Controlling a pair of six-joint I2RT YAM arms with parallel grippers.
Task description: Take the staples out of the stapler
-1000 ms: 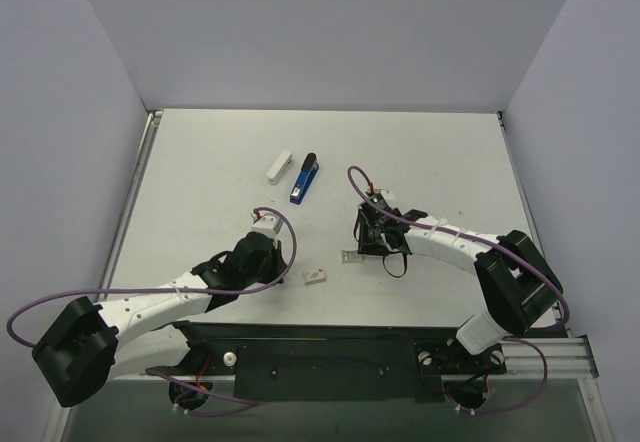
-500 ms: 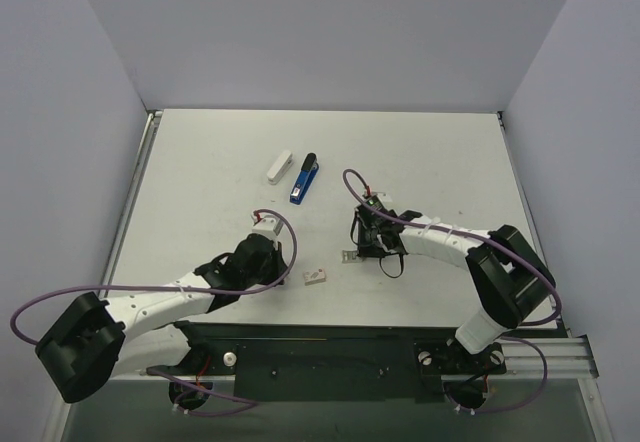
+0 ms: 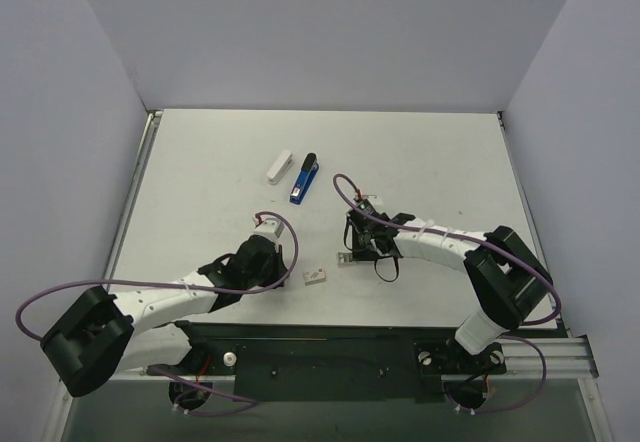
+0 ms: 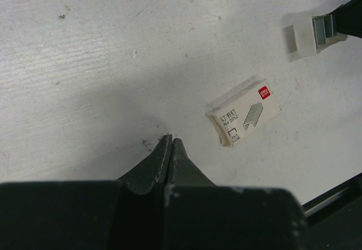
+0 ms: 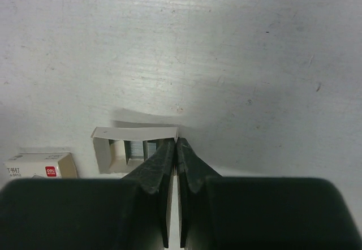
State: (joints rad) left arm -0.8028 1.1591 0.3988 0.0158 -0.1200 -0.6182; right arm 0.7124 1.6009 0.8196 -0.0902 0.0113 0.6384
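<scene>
A blue stapler (image 3: 304,179) and a white stapler (image 3: 281,166) lie side by side at the back of the table. A small open white card tray (image 5: 134,139) holds short silvery staples (image 5: 136,151); it also shows in the top view (image 3: 345,259) and the left wrist view (image 4: 317,32). My right gripper (image 5: 176,142) is shut on the tray's right end wall, low on the table (image 3: 352,253). My left gripper (image 4: 171,139) is shut and empty, its tips on the table left of a closed staple box (image 4: 244,113).
The closed staple box (image 3: 315,277) lies between the two grippers near the table's front edge (image 3: 330,324). Both arms' purple cables loop over the table. Grey walls stand on three sides.
My right gripper has slid a little to the left with the tray. My left arm has shifted slightly downward.
</scene>
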